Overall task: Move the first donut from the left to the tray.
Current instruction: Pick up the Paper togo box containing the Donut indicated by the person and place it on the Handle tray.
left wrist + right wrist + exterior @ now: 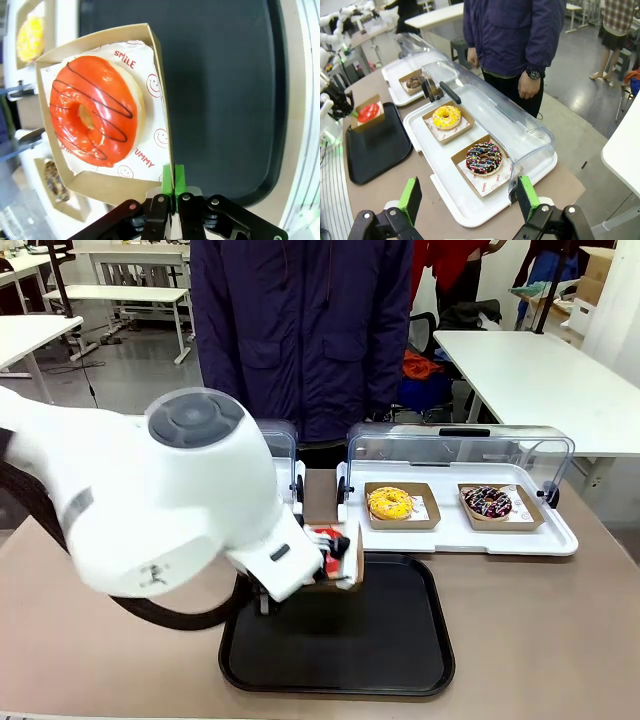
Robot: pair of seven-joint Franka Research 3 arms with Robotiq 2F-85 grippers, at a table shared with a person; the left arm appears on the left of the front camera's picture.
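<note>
The red-glazed donut [95, 110] lies in its square brown cardboard holder [100, 187]. My left gripper [172, 182] is shut on the holder's side wall, green pads pinched together on the cardboard. It holds the holder tilted just above the black tray [225, 100]. From the front, the holder [345, 558] hangs over the tray's [340, 650] far edge, with my left gripper [330, 565] mostly hidden behind the white arm. In the right wrist view, the red donut [368, 112] sits over the tray [375, 150], and my right gripper [468, 200] stands open, well away.
A white tray [560, 535] with a raised clear lid [460, 440] holds a yellow donut [390, 503] and a sprinkled chocolate donut [487, 502]. Another white tray carries a brown donut [413, 83]. A person [300, 330] stands at the far side, hand [527, 86] hanging down.
</note>
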